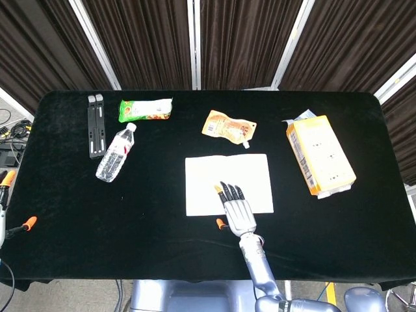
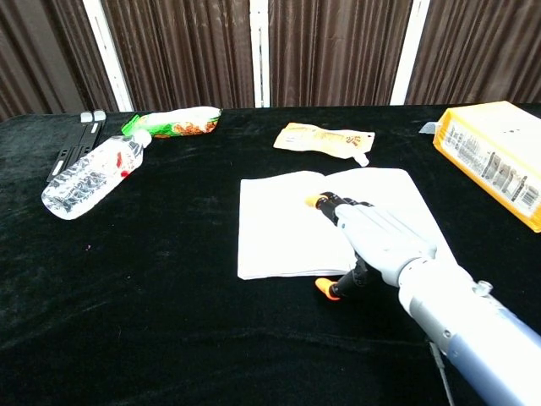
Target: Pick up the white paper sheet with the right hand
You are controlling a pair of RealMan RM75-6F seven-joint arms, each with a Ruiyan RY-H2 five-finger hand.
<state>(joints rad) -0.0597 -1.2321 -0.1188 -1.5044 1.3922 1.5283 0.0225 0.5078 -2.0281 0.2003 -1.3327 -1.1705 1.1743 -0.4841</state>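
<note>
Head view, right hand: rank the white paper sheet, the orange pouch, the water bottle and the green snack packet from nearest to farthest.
From the right hand:
1. White paper sheet, under its fingers.
2. Orange pouch, just beyond the sheet.
3. Water bottle, far left.
4. Green snack packet, back left.
</note>
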